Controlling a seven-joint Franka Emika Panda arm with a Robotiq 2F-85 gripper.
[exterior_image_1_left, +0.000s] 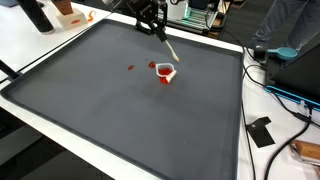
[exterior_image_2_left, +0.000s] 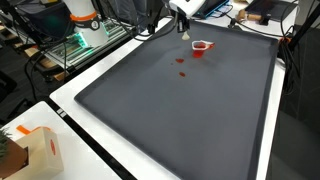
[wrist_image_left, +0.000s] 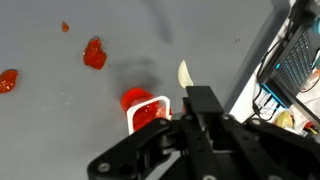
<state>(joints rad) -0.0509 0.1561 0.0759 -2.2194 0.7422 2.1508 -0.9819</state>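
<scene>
Here, near the top centre of an exterior view, the gripper (exterior_image_1_left: 156, 28) is clenched on a pale stick (exterior_image_1_left: 170, 47) that slants down toward the lower right. The stick's tip ends just above and right of a small clear cup (exterior_image_1_left: 165, 72) with red contents. The cup stands upright on the dark grey mat (exterior_image_1_left: 100, 120), in the upper middle of the frame. Red bits (exterior_image_1_left: 130, 68) lie on the mat just left of the cup.
</scene>
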